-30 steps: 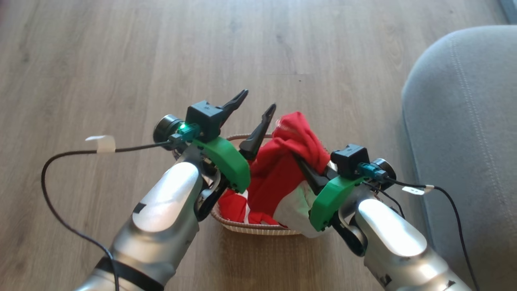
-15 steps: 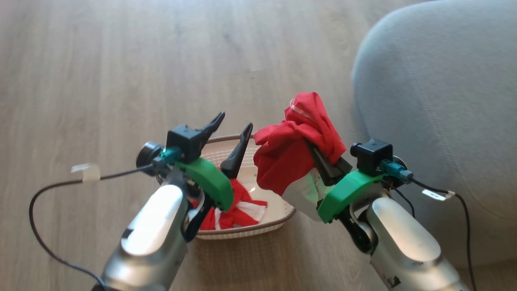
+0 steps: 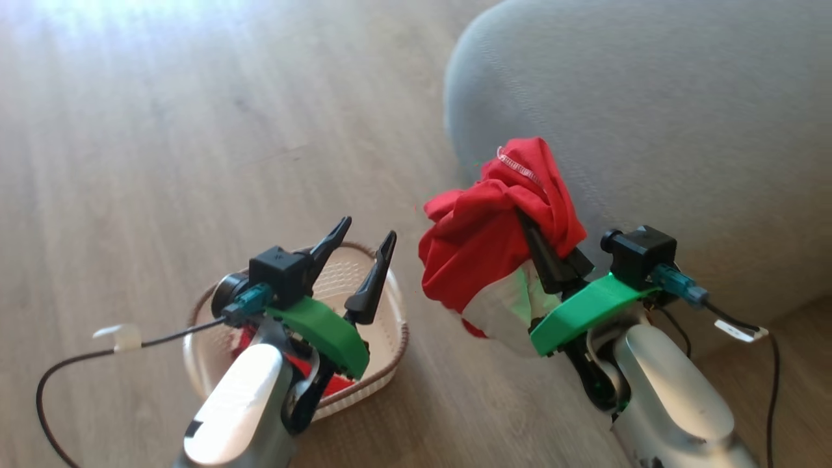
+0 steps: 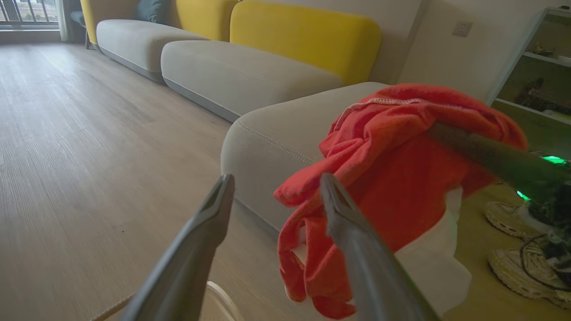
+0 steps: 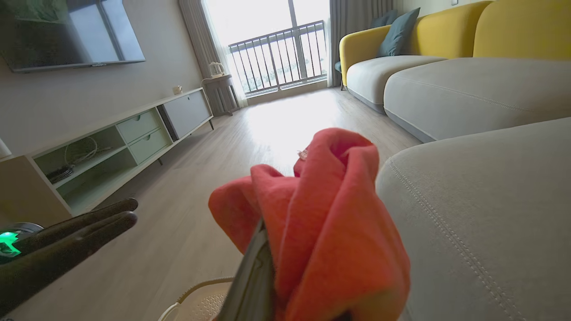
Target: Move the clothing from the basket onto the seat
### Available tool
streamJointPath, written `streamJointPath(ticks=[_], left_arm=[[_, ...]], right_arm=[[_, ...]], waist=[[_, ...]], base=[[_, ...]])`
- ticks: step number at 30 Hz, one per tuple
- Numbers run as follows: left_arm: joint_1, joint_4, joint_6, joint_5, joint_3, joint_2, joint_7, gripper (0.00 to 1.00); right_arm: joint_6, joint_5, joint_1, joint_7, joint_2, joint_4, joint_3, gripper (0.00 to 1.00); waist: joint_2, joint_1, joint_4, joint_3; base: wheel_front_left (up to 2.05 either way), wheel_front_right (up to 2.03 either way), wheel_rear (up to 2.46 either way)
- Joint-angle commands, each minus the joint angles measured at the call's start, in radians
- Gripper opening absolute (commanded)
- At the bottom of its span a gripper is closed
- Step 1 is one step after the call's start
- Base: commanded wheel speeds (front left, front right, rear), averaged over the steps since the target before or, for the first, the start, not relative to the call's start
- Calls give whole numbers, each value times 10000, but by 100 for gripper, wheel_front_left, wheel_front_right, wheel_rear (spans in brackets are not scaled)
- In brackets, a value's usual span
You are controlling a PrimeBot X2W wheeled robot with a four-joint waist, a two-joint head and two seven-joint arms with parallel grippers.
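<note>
I'm gripping a bundle of the clothing (image 3: pixel 487 250) in my right end effector (image 3: pixel 530 237), holding it up just right of the basket (image 3: pixel 394 354), beside the seat (image 3: pixel 650 130). My left end effector (image 3: pixel 369 229) is hovering above the basket, fingers apart; red fabric (image 3: pixel 330 386) is lying inside.

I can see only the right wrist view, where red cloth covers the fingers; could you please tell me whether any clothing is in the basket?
Observer: Yes. The head view shows red cloth in the basket, partly hidden under the left arm.
Operator: Thank you. Is the left gripper holding anything?
Observer: No. The left gripper stands open and empty above the basket.
Operator: And is the held garment all red?
Observer: No. The garment pinched in the right gripper has a white part hanging below the red.
</note>
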Motion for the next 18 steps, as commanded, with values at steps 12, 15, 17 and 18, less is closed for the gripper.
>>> streamJointPath(ticks=[12, 15, 17, 18], left_arm=[[-231, -461, -15, -88, 243, -1, -109, 100], [-387, -429, -15, -177, 31, -13, -109, 100], [-444, -440, -15, -208, -82, -15, -109, 100], [-472, -442, -15, -209, -142, -4, -109, 100]], right_arm=[[-2, -421, 838, -67, 35, -1585, -980, 0], [-2, -590, 1224, -67, 64, -2041, -1434, 0], [-2, -676, 1451, -67, 84, -2298, -1716, 0], [-2, -698, 1547, -67, 96, -2413, -1853, 0]], waist=[[0, 0, -1597, 139], [0, 0, -1680, 305], [0, 0, -1725, 417], [0, 0, -1742, 487]], base=[[0, 0, 0], [0, 0, 0], [0, 0, 0], [0, 0, 0]])
